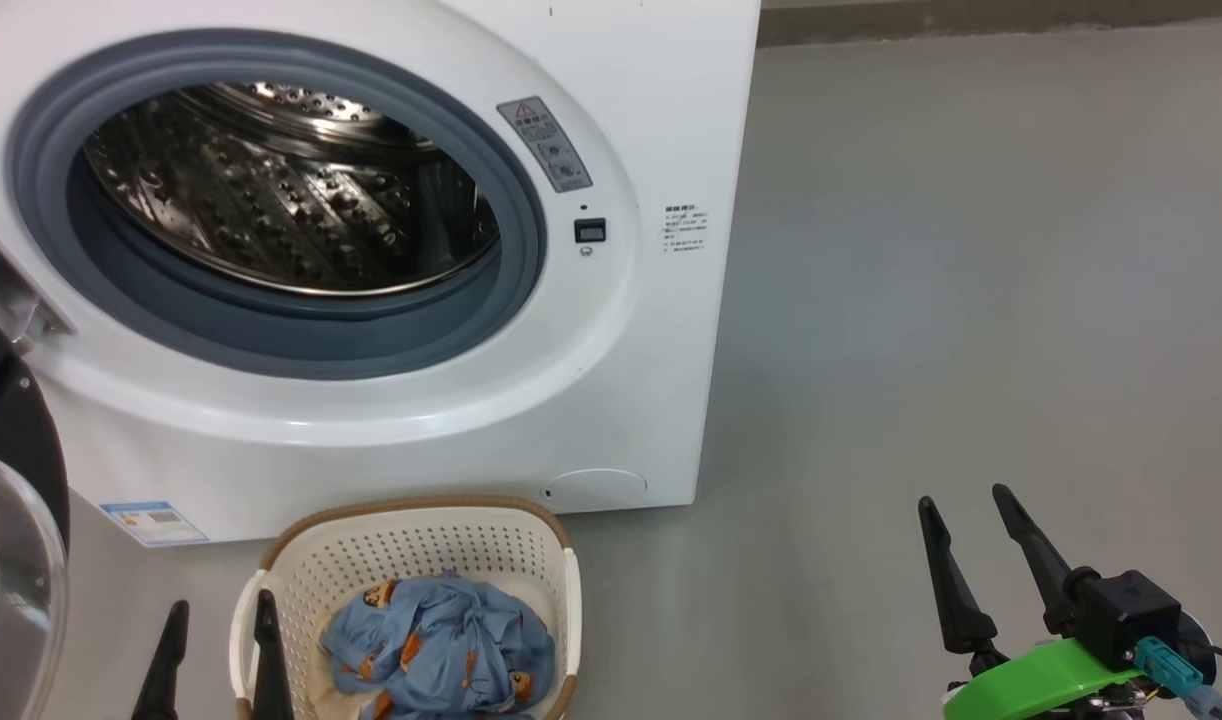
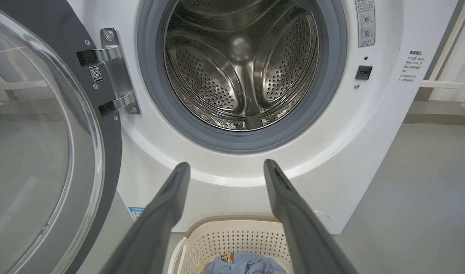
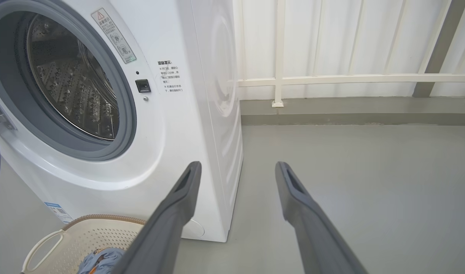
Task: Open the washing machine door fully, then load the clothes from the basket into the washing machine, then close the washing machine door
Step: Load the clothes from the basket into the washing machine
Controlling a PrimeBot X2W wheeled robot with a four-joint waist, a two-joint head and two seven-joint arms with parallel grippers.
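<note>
Jaws gape empty; clothes [image 1: 436, 645] in basket [image 1: 411, 550]; door [image 1: 11, 430] open.

Smooth grey floor [image 1: 971, 300] stretches out on this side, matte, catching a soft, even light. At the back it steps up into a low grey kerb [image 3: 350, 110]. Behind that stands a white panelled wall [image 3: 331, 38] with vertical seams. A white rail [image 3: 369, 78] runs across it on a slim white post [image 3: 279, 49] footed on the kerb. Far right, a grey beam [image 3: 434, 49] slants across the wall.
</note>
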